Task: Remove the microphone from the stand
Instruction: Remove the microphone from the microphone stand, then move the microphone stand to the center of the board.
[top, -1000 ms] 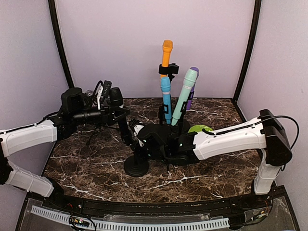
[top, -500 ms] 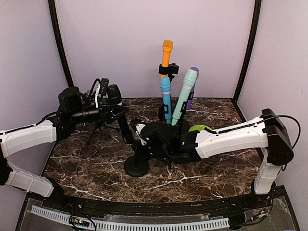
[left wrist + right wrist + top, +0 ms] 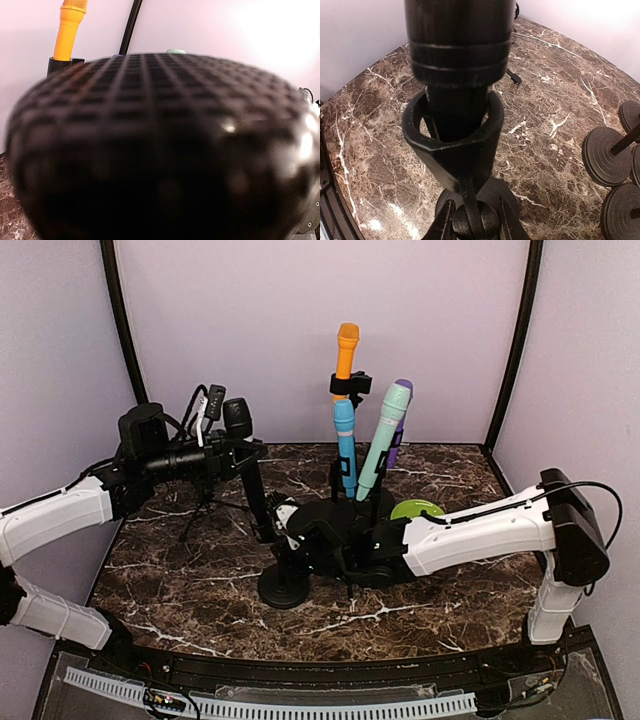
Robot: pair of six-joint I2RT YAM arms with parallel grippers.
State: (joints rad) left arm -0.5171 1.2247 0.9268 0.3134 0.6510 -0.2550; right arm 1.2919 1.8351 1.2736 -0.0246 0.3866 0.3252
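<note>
Our left pincer [image 3: 240,450] reaches in from 9 o'clock and is shut around the black microphone [image 3: 238,420], just under its round head. In the left wrist view that head is so near the camera that it fills almost the whole picture. We cannot see the fingers there, so we tell the grip from the top view.

Our right pincer [image 3: 476,222] reaches in from 3 o'clock. It is closed on the thin pole of the stand [image 3: 283,586], high up, just under the ring clip. We think it is there to keep the stand down on the table [image 3: 170,580].

From the middle of the table, the stand sits a little toward 7 o'clock. The microphone leans up from it toward 11 o'clock.

So both grips look done, but the pulling out is not. In the right wrist view the thin tail of the microphone sits inside the ring clip [image 3: 451,132], and the fat part is above the ring. We think it is partly out but not free.

What is left is to draw it up along its own lean until the tail clears the ring. The coloured microphones [image 3: 347,345] at 12 o'clock stand well apart.
</note>
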